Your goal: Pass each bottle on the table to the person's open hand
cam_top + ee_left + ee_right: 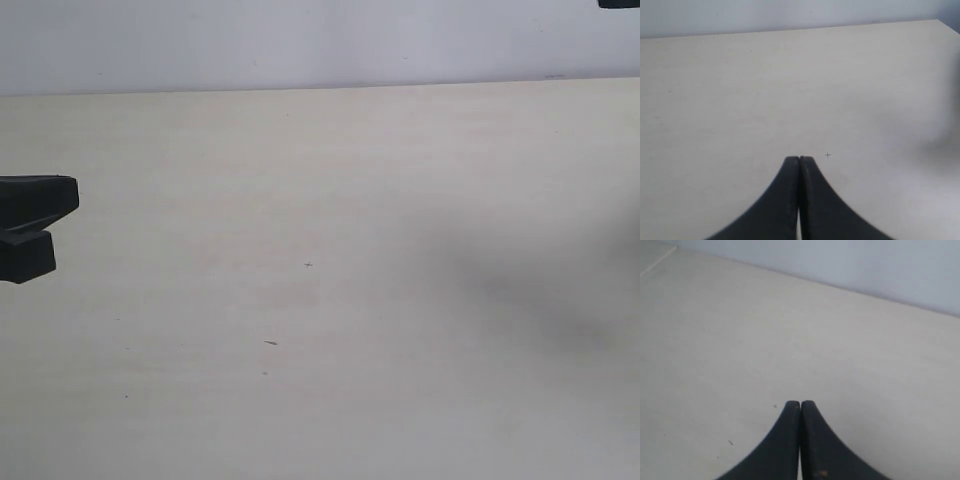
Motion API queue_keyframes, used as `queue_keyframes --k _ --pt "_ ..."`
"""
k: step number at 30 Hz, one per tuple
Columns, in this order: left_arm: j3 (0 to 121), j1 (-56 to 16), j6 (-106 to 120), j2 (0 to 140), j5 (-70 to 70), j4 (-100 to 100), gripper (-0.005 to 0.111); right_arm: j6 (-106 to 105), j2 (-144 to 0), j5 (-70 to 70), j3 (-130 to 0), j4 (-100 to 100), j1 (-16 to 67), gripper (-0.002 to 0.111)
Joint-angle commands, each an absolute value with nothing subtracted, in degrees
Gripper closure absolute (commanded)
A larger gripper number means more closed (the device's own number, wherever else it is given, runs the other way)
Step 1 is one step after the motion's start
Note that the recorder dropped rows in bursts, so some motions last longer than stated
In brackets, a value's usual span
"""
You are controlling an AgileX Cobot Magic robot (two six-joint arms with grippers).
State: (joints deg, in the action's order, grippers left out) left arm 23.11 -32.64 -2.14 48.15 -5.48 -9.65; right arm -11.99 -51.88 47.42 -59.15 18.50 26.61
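The left hand (799,159) is clenched, its two black fingers pressed flat together with nothing between them. It hangs above the counter (320,200), at the counter's left side in the exterior view. The right hand (800,403) is clenched and empty too, over bare counter.

Outward from both, the counter shows only pale grain, a few tiny specks (308,265) and a soft grey shadow (560,310) toward its right side. None of the bottles is on the counter in any view, and the person's open hand is not in view either.

So no handover is under way; the task looks either finished or not yet set up. A next move would need a bottle on the counter, then one hand opened wide before approaching it.
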Motion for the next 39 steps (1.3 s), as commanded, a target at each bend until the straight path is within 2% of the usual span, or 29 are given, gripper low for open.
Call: queue_keyframes --k 1,6,10,16,39 --pt "22.8 -32.5 -2.0 47.9 -4.5 -9.6 0.107 -13.9 -43.3 37.5 -50.9 19.6 26.7 0.108" --pt "22.8 -32.5 -2.0 47.9 -4.5 -9.6 0.107 -13.9 -34.7 28.4 -40.2 22.8 26.7 0.108" --pt "22.8 -32.5 -2.0 47.9 -4.5 -9.6 0.107 -13.3 -31.3 29.9 -35.7 23.0 26.7 0.108" --pt "22.8 -32.5 -2.0 47.9 -4.5 -9.6 0.107 -13.3 -30.7 33.7 -35.3 23.0 26.7 0.108" --pt "22.8 -32.5 -2.0 47.9 -4.5 -9.6 0.107 -13.3 -30.7 33.8 -35.3 23.0 26.7 0.108"
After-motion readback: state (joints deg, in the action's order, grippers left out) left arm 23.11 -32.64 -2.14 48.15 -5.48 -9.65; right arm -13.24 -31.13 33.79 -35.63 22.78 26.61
